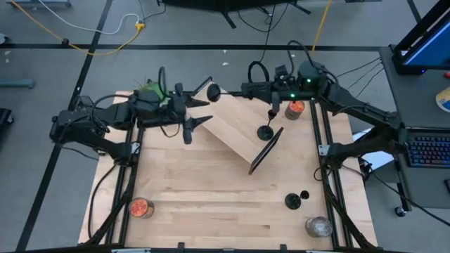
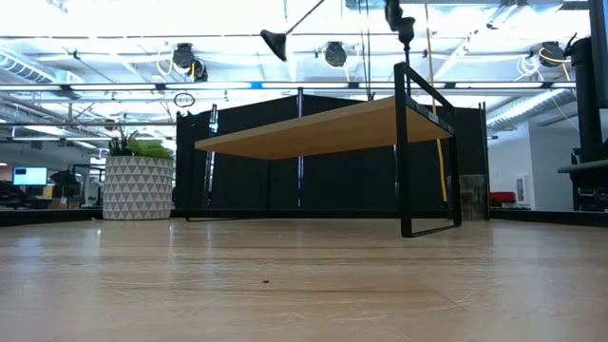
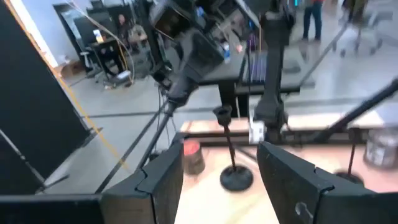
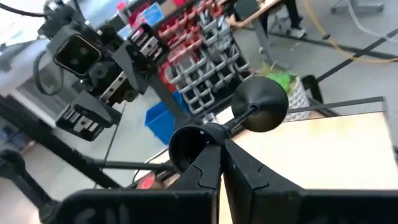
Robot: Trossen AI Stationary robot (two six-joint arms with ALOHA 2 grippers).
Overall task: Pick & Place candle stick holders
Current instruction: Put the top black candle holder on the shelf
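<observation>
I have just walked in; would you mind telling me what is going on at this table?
The right gripper is shut on one black candle stick holder, holding it on its side in the air above the wooden shelf. The left gripper waits open close by. A second holder stands on the shelf, and a third holder sits on the table near a clear jar.

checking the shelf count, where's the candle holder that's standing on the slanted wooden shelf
In the high view it stands upright on the shelf's right side, candle holder just below the right tool arm and left of the orange-lidded jar.
</observation>
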